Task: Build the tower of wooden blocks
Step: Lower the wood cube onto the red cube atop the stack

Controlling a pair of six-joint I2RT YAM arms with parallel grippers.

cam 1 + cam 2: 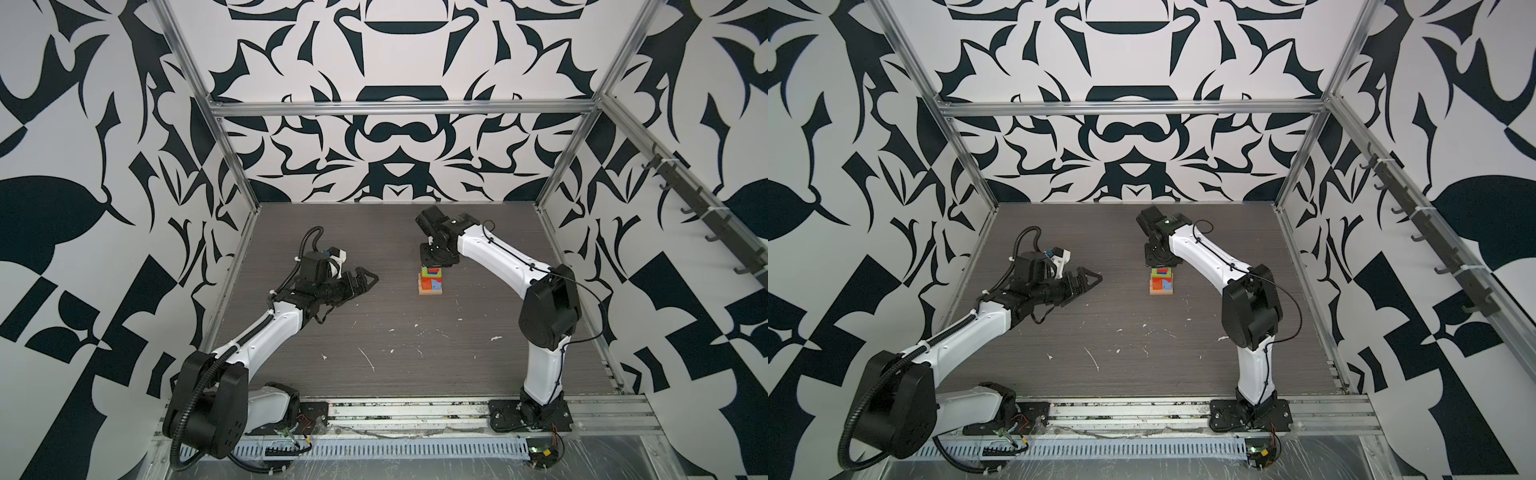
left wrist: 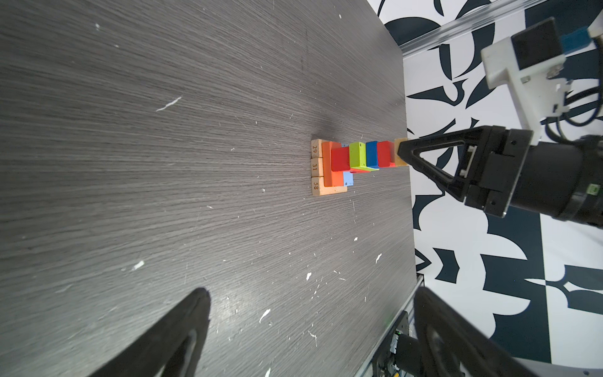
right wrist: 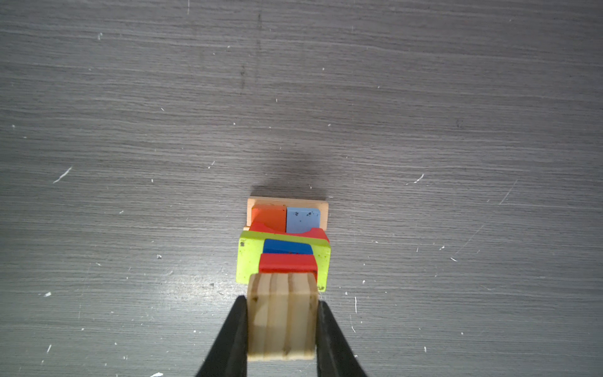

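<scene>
- Nearest the right wrist camera, a plain tan wooden cube [image 3: 282, 318] sits clamped between the black fingers of the right gripper [image 3: 281, 305], held by two opposite flat sides.
- It hangs at the top of the stepped wood block tower [image 1: 430, 282], which stands mid-way across the dark grey wood-grain table [image 1: 374, 328]; contact cannot be told.
- Well apart, the left gripper [image 2: 313, 293] gapes wide, empty.
- Blocks look light, rigid and smooth; the loose, narrow stack would likely topple at a sideways nudge.

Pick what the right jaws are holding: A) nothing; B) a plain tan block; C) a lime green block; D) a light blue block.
B: the right wrist view shows the right jaws pressing both sides of the plain tan block, just above the red block.
</scene>
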